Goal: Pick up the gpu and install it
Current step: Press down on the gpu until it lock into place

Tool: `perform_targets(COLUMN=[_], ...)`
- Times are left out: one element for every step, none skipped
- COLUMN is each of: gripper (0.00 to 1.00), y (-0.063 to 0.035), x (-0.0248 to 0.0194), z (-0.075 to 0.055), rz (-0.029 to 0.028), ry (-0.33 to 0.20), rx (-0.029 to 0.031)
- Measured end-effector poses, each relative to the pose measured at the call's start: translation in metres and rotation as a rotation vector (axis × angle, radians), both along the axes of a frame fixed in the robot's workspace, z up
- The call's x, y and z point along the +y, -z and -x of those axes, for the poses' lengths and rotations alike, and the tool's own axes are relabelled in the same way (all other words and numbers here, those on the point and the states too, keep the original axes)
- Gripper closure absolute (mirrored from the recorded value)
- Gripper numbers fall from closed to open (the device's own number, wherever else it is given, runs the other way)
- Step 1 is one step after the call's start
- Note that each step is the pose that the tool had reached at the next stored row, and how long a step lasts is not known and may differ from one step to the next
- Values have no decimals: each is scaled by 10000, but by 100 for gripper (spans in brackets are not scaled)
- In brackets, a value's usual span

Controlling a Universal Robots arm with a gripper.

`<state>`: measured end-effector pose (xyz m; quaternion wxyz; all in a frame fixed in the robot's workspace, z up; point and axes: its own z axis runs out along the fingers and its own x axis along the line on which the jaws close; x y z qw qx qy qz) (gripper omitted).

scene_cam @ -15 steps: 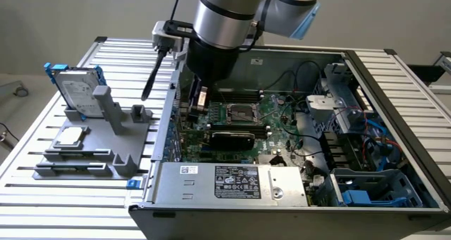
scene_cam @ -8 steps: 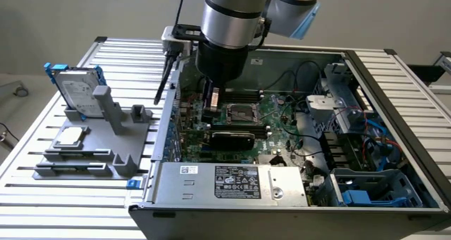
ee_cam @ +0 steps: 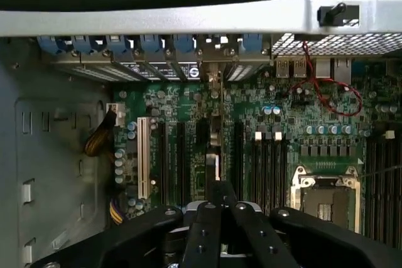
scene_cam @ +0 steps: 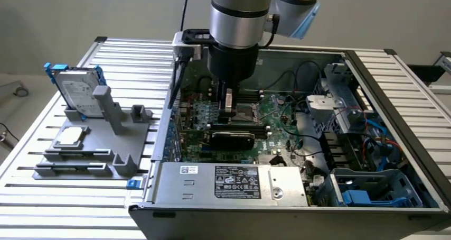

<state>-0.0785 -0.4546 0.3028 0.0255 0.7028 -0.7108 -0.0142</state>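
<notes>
- Starting at the exterior view's left, a hard drive (scene_cam: 74,92) in a blue frame is seen standing upright in a grey holder (scene_cam: 84,163) on the slatted table (scene_cam: 42,208).
- A small square silver chip (scene_cam: 71,137) is laid flat on the same holder, in front of the hard drive.
- Next to the holder, an open computer case (scene_cam: 394,92) is laid on its side, and its green motherboard (scene_cam: 282,113) is shown.
- The gpu (scene_cam: 233,139) is found inside the case, standing on the motherboard near the middle. Its black rounded cover is turned toward the camera.
- The gripper (scene_cam: 229,113) is held low inside the case by the arm (scene_cam: 240,18), right over the motherboard and just above the gpu.
- In the wrist view, the black fingers (ee_cam: 201,230) of the gripper (ee_cam: 220,186) are drawn close together, with the tips nearly meeting over the slots. The gpu is not touched by them.
- A silver power supply box (scene_cam: 233,182) with a label is seen at the front of the case, below the gpu.
- At the exterior view's right, blue plastic drive bays (scene_cam: 366,195) and bundles of cables (scene_cam: 366,129) are packed into the case.
</notes>
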Motion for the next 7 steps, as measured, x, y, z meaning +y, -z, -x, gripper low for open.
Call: perform_targets(gripper=[89,89,89,89,89,89,89], y=[0,0,-1,-1,-1,-1,-2], x=[0,0,0,0,0,0,0], z=[0,0,0,0,0,0,0], rz=[0,1,1,2,2,2,3], ry=[1,1,-1,-1,0,0,-1], rx=[0,1,1,1,1,1,1])
